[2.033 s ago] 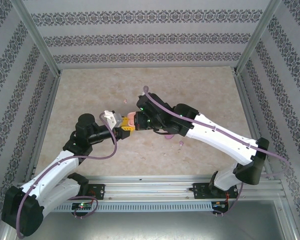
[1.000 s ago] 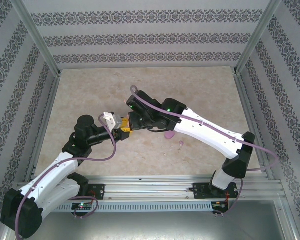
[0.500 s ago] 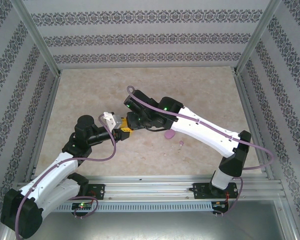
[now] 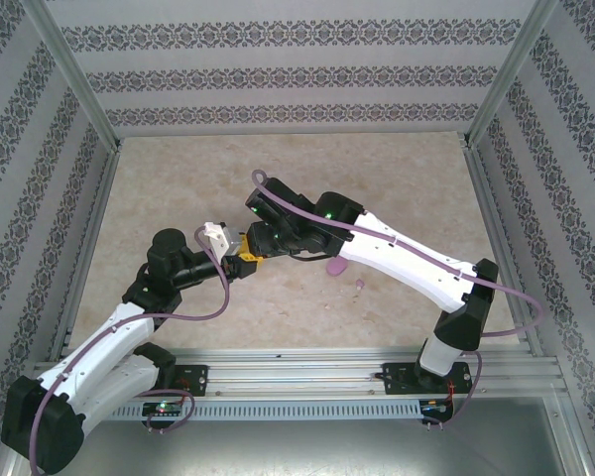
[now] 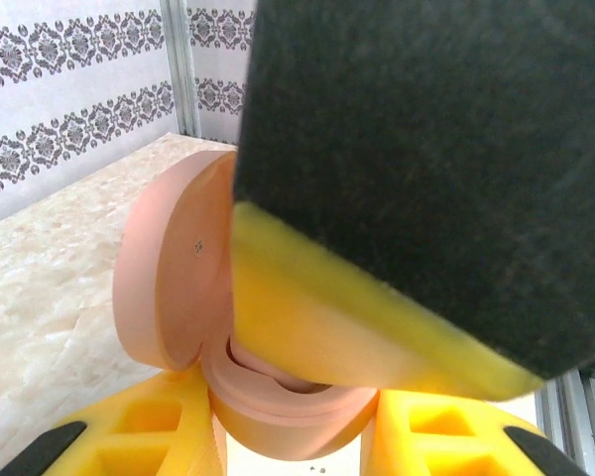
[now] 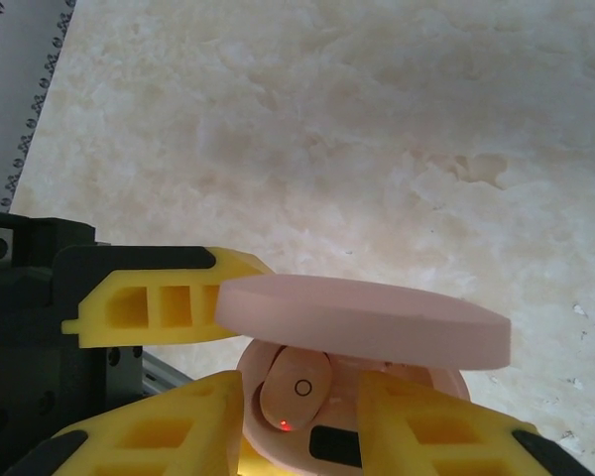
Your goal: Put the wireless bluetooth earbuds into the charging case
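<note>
Seating matters now: a pale pink earbud (image 6: 296, 389) lies in the open pink case (image 6: 377, 327), pinched by our left gripper (image 5: 293, 441) just left of mid-table. With the right gripper (image 6: 297, 412) jaws slightly spread around the bud, we should lift straight up, clear of the lid

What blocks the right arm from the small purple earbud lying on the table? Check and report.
Likely nothing: it looks reachable. The purple earbud lies uncovered on the table beside that arm's forearm, and the right gripper stands open at the pink case, holding nothing.
</note>
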Controlling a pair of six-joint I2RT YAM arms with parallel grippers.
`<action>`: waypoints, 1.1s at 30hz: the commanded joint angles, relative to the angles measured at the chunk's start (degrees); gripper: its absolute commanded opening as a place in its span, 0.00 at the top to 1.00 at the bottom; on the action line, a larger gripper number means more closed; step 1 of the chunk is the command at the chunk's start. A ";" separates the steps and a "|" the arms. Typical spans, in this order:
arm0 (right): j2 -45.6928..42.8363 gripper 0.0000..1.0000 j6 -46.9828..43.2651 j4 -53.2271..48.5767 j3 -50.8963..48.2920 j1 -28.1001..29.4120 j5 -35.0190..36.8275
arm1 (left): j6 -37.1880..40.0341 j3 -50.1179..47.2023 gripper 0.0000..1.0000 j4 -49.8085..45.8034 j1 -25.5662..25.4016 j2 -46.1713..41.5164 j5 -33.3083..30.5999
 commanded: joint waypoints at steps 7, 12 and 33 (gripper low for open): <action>-9.87 0.68 -4.87 5.71 1.10 -1.05 0.03 | -2.18 0.27 0.69 -0.09 -0.44 0.09 -3.72; -12.36 0.68 -6.86 3.72 0.50 -7.87 0.35 | -4.71 1.88 0.69 -2.37 1.60 1.70 -4.04; 36.95 0.65 -6.42 -0.23 37.16 -20.84 -4.23 | -11.17 7.33 0.70 4.65 15.09 10.31 -1.85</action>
